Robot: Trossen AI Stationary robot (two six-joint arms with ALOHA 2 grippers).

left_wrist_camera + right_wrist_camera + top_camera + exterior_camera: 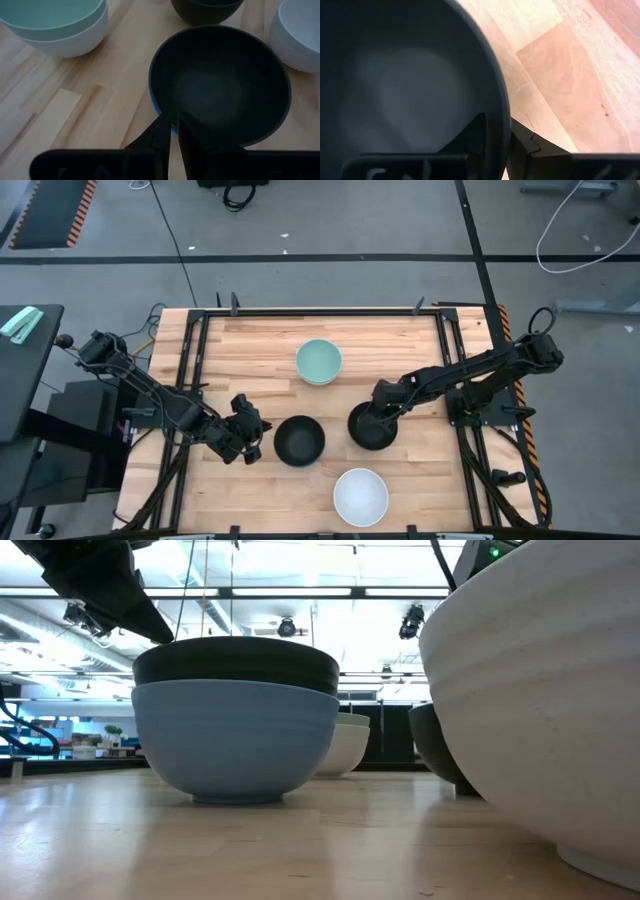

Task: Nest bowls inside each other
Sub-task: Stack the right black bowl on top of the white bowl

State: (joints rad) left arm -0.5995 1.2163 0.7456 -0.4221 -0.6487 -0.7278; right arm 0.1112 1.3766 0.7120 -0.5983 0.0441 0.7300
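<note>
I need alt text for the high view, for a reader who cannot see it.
A wooden table seen from above holds four bowl positions: mint bowl, black bowl, white bowl, second black bowl. The right tool grips that second black bowl's rim; the left tool sits beside the central black bowl.

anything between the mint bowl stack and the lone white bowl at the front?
High view: bare wood on the straight line from mint bowl to white bowl; the two black bowls flank it.

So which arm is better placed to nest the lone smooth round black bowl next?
Right: the right gripper straddles the rim of the black bowl; the left gripper sits beside the black-in-blue stack.
</note>
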